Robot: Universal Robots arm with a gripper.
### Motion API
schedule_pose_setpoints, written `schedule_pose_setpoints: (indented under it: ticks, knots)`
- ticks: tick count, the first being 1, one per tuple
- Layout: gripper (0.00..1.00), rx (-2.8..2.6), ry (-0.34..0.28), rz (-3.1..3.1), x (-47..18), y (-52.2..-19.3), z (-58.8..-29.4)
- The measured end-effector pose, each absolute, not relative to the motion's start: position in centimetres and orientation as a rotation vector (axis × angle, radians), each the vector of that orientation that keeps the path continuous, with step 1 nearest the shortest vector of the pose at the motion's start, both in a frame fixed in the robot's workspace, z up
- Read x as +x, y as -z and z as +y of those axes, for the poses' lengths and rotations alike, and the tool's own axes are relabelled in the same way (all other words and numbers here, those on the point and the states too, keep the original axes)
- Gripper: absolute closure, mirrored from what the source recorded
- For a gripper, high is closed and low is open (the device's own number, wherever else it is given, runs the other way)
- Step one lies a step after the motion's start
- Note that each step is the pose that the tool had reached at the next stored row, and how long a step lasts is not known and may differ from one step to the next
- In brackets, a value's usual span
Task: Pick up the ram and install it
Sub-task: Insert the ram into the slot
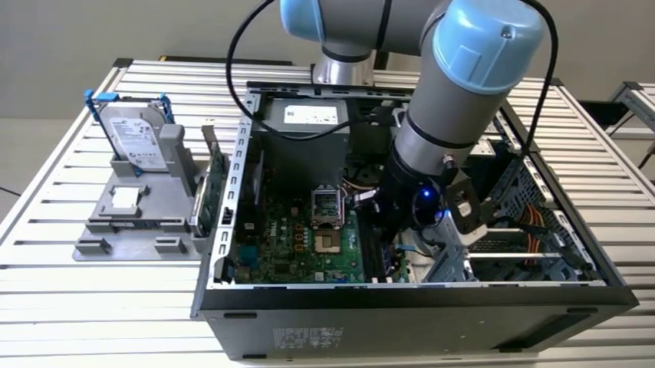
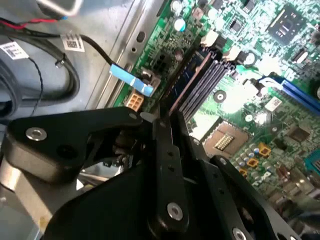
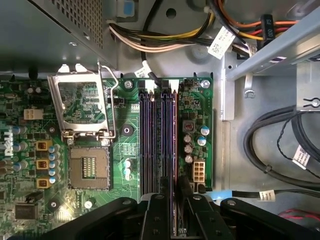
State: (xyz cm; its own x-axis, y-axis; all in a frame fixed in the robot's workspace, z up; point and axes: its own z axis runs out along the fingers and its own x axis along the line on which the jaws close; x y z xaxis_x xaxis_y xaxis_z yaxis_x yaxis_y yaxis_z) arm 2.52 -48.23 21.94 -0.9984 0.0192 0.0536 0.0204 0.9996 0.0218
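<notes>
Exterior view has my black gripper (image 1: 381, 222) down inside the open grey computer case (image 1: 409, 307), right of the green motherboard (image 1: 297, 238). Both wrist views show its fingers (image 3: 159, 215) open around the thin dark ram stick (image 3: 173, 150), standing in the slots.
</notes>
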Motion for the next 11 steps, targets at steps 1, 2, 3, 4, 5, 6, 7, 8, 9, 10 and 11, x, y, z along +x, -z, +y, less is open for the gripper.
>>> schedule_pose_setpoints:
  ticks: [1, 2, 3, 4, 5, 6, 7, 8, 9, 10, 11]
  knots:
    - [0.00, -0.031, 0.034, -3.088, 2.5, -22.1, -48.2]
    - [0.00, -0.030, 0.034, -3.088, 2.5, -22.3, -48.2]
    - [0.00, -0.030, 0.034, -3.088, 2.5, -22.4, -48.2]
    - [0.00, -0.030, 0.034, -3.088, 2.5, -22.6, -48.2]
    - [0.00, -0.030, 0.034, -3.088, 2.5, -22.8, -48.2]
    - [0.00, -0.030, 0.034, -3.088, 2.5, -22.9, -48.2]
    - [0.00, -0.030, 0.034, -3.088, 2.5, -23.0, -48.2]
    - [0.00, -0.030, 0.034, -3.088, 2.5, -23.2, -48.2]
    - [0.00, -0.030, 0.034, -3.088, 2.5, -23.3, -48.2]
    - [0.00, -0.030, 0.034, -3.088, 2.5, -23.6, -48.2]
    - [0.00, -0.030, 0.034, -3.088, 2.5, -23.9, -48.2]
